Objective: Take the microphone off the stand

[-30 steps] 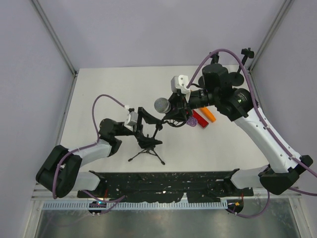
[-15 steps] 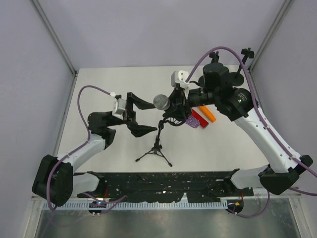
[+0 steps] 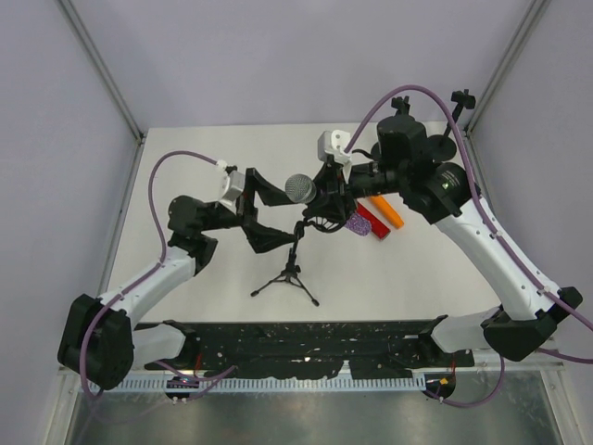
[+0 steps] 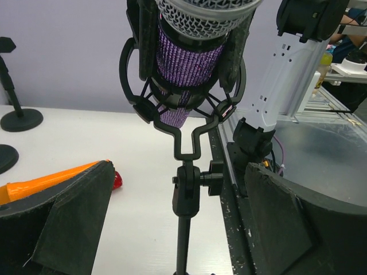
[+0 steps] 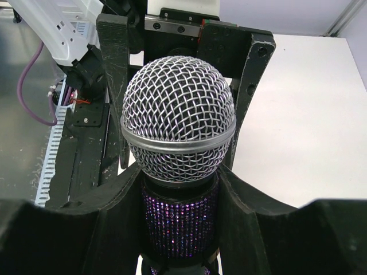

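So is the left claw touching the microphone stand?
Apart. Left wrist view: the left gripper is open, with clear gaps between its fingers and the microphone stand.

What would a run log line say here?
right fingers: shut on microphone | microphone: in stand | left fingers: open, facing stand

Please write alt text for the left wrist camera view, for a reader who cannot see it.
A microphone with a silver mesh head and glittery purple body sits clipped in a black stand above a white table. The open left gripper has one padded finger on each side of the stand, apart from it.
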Robot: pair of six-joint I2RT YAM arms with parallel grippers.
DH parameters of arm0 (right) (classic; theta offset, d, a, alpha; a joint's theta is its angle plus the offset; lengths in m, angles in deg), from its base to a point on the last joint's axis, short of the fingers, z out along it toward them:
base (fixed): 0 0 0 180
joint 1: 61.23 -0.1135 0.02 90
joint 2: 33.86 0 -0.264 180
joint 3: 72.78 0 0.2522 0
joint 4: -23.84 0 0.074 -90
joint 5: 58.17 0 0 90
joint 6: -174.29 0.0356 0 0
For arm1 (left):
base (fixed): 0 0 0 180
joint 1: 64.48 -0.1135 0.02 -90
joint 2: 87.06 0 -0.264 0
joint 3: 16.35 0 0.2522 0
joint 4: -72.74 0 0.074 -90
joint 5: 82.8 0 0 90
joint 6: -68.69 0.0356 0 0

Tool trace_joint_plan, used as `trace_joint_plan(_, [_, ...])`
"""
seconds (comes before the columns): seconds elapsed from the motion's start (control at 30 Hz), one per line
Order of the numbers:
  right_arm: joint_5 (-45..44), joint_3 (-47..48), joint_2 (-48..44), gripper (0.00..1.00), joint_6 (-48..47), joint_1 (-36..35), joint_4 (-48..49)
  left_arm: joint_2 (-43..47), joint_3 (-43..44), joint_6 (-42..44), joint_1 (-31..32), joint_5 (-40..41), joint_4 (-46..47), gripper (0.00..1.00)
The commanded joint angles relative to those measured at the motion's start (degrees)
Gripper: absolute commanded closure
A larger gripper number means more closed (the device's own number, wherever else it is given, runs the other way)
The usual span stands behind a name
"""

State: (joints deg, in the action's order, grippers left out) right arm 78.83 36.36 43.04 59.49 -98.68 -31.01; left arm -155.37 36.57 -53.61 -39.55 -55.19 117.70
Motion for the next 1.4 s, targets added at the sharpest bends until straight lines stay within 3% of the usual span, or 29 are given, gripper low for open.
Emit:
trace_joint_plan(0.0, [1.2,3.8,-1.7,0.92,-1.7,-0.3,4.9,1.5,3.8,3.3,1.2,1.1,-8.8,0.0])
trace_joint_plan(0.33, [4.4,2.0,-3.3,0.92,-0.9,-0.3,4.9,-1.1,4.9,-0.2,1.8,-1.1,-5.1,0.0])
trace_joint_plan(0.53, [5.5,2.4,-3.7,0.92,-5.3,-0.3,1.5,-3.5,10.4,-3.8,2.4,-3.6,-8.8,0.0])
trace_joint_plan(0.6, [6.0,2.4,-4.2,0.92,-6.0,-0.3,0.8,-3.8,12.0,-4.2,2.8,-4.5,-11.5,0.03])
trace_joint_plan(0.73, [5.6,2.0,-5.1,0.93,-7.5,-0.4,-0.1,-4.6,15.2,-3.7,4.2,-6.6,-19.6,0.23])
trace_joint_plan(0.8, [5.5,1.9,-5.7,0.92,-8.1,-0.3,-0.6,-4.5,16.9,-0.5,5.0,-6.5,-26.8,0.24])
trace_joint_plan(0.93, [5.6,2.2,-6.2,0.93,-9.6,-0.3,-2.0,-4.6,24.3,13.2,7.7,-5.1,-51.7,0.25])
trace_joint_plan(1.0, [5.6,2.3,-6.3,0.92,-10.4,-0.3,-2.8,-5.8,26.9,16.0,8.6,-5.4,-58.5,0.27])
trace_joint_plan(1.2, [6.9,1.5,-6.8,0.93,-12.6,-0.4,-4.4,-8.7,29.0,7.2,8.9,-7.4,-55.2,0.33])
trace_joint_plan(1.37, [7.3,2.0,-7.1,0.94,-14.5,-0.3,-5.6,-11.0,30.6,6.4,9.3,-8.0,-57.4,0.38])
